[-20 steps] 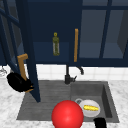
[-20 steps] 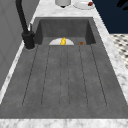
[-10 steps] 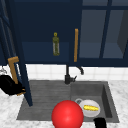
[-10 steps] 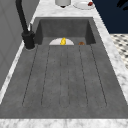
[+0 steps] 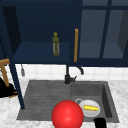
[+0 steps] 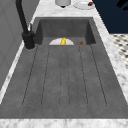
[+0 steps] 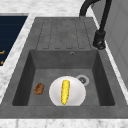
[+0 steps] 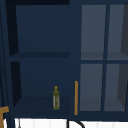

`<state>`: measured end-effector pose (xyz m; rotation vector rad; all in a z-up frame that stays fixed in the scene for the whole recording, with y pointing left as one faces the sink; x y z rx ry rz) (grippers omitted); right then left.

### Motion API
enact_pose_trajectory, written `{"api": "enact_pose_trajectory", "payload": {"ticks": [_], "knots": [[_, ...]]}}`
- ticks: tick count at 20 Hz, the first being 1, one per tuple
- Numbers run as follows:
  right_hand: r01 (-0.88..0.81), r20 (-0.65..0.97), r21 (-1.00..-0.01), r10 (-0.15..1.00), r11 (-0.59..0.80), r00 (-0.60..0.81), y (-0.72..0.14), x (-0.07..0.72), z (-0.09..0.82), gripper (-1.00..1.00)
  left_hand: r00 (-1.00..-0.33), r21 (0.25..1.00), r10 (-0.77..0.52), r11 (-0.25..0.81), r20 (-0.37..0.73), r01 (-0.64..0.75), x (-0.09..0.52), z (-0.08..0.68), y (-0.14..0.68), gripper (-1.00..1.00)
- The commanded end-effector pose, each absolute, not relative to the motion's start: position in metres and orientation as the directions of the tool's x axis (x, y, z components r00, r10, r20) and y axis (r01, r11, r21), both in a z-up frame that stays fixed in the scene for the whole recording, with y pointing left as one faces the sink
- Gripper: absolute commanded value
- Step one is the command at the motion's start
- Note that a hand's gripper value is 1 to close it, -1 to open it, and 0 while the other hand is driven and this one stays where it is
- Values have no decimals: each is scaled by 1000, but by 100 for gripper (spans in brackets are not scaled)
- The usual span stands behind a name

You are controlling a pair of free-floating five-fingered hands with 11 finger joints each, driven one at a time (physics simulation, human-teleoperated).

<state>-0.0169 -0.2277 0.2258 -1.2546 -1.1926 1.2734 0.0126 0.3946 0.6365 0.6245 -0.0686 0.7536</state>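
Left hand (image 5: 5,90) curled on door handle (image 5: 4,72) at open cabinet (image 5: 37,30); right hand (image 5: 100,123) low by sink (image 5: 105,87), fingers unclear

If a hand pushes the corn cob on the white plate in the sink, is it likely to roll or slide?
The corn cob looks round and long, so a sideways push would probably roll it. It lies loose on the smooth white plate, so it may also slide. Pushed toward the rim, it could drop into the sink basin, near the brown lump.
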Motion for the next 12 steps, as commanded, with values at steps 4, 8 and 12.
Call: {"api": "enact_pose_trajectory", "payload": {"ticks": [4,8,12], "knots": [[5,-70,-998,997,-70,-19,-228,-17,226,0,746,492,601,577,285,-653,-15,616,434,100],[5,-70,-998,997,-70,-19,-228,-17,226,0,764,496,579,593,285,-634,-18,616,449,100],[5,-70,-998,997,-70,-19,-228,-17,226,0,776,498,562,604,287,-622,-22,617,463,100]]}}
